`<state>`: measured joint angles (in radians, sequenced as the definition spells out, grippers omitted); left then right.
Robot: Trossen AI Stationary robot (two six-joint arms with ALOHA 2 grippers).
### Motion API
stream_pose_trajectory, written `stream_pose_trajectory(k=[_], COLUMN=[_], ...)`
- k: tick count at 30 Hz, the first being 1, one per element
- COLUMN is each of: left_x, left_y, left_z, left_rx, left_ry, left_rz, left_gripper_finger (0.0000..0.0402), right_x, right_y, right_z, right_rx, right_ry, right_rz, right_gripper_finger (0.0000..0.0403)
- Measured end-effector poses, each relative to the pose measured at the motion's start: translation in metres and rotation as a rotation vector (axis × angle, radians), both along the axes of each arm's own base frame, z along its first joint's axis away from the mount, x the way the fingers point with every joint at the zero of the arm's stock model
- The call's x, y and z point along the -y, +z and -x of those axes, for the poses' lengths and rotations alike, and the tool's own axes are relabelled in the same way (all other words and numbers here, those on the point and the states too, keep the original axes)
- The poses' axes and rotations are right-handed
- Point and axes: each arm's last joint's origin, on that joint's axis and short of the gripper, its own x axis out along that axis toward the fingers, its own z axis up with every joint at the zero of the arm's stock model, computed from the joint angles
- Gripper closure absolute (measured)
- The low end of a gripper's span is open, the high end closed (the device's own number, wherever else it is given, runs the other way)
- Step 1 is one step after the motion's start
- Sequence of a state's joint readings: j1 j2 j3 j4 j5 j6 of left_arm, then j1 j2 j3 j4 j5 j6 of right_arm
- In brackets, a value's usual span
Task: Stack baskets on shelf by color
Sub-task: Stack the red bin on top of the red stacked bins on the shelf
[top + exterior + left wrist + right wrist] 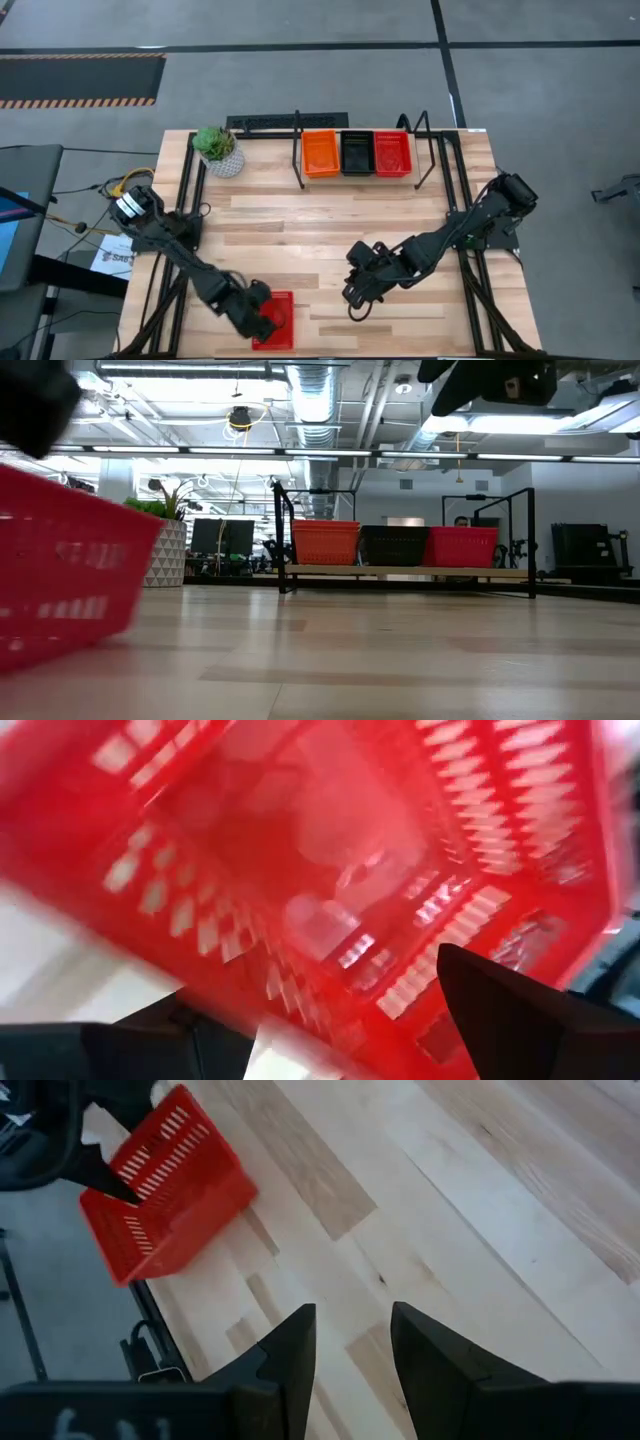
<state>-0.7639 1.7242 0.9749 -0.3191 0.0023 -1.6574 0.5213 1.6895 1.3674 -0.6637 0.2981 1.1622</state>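
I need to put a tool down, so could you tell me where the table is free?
Free: the wide middle between the shelf and both arms. Crowded: the shelf's three basket stacks, the plant pot corner, and the near edge, where the left pincer is open at a red basket.

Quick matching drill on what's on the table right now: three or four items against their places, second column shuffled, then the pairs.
Things:
1. orange basket
2. black basket
3. loose red basket
4. plant pot

Places:
A. near table edge, at the left gripper
B. middle of the shelf
C. table's far left corner, beside the shelf
D. shelf's left end

Pairs: 1-D, 2-B, 3-A, 4-C
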Motion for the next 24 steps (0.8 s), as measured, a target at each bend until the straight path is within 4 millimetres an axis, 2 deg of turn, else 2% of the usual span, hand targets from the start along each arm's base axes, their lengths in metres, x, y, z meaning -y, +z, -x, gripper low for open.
stream_pose_trajectory(k=[5,15,19,22,24], left_x=[-0.026,-0.095,-0.132,-0.159,-0.164], left_y=[0.002,0.018,0.025,0.032,0.041], left_z=[-0.030,-0.091,-0.110,-0.112,-0.104], left_rx=[0.112,0.429,0.531,0.516,0.474], left_ry=[-0.020,0.100,0.153,0.106,0.016], left_rz=[-0.042,-0.111,-0.137,-0.051,0.036], left_gripper_finger=[0.0123,0.0123,0.0123,0.0123,0.0123], right_x=[0.002,0.003,0.003,0.002,-0.001], right_y=[0.000,0.000,0.000,0.000,0.002], right_z=[-0.001,-0.001,-0.001,0.000,0.002], right_rx=[-0.006,0.002,0.001,0.004,0.007], right_ry=[-0.039,-0.104,-0.120,-0.130,-0.126], right_rz=[-0.022,-0.054,-0.064,-0.077,-0.081], right_gripper_finger=[0.0256,0.0261,0.0261,0.0263,0.0265])
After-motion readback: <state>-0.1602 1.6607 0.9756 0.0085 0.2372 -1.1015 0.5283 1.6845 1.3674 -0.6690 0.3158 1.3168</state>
